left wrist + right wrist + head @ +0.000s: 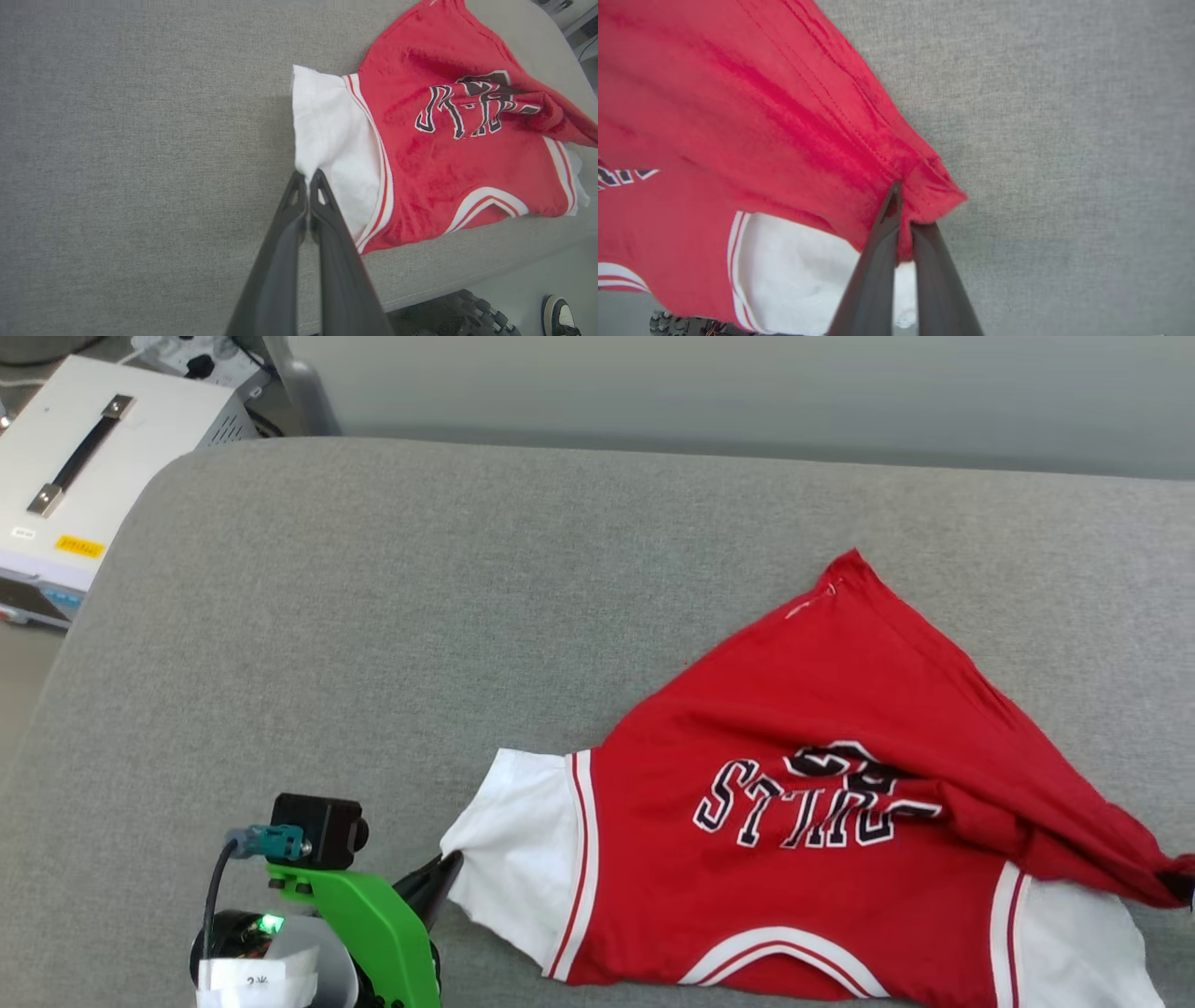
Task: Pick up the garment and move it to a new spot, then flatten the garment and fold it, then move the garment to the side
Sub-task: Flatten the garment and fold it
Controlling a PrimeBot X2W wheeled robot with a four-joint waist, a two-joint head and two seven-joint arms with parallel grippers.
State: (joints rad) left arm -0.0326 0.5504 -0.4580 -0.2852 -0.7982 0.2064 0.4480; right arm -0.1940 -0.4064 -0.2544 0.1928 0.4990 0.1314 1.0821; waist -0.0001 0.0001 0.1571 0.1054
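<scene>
The garment (840, 709), a red jersey T-shirt with white sleeves and black-and-white lettering, lies crumpled on the grey padded surface (373, 616) at the lower right of the head view. My left gripper (451, 866) is shut on the edge of its white sleeve (327, 130); in the left wrist view the gripper (307, 179) pinches the sleeve's cuff edge near the middle. My right gripper (903, 210) is shut on a bunched corner of the red hem (924, 182), pulled across over the other white sleeve (794, 270). A dark bit of that gripper (1184, 887) shows at the right edge.
A white box (93, 457) with a dark handle stands off the surface's far left corner. The surface's near edge (420, 294) runs just below the garment, with a black ridged part (467, 312) and a shoe (558, 317) on the floor beyond. Bare grey surface spreads left and far.
</scene>
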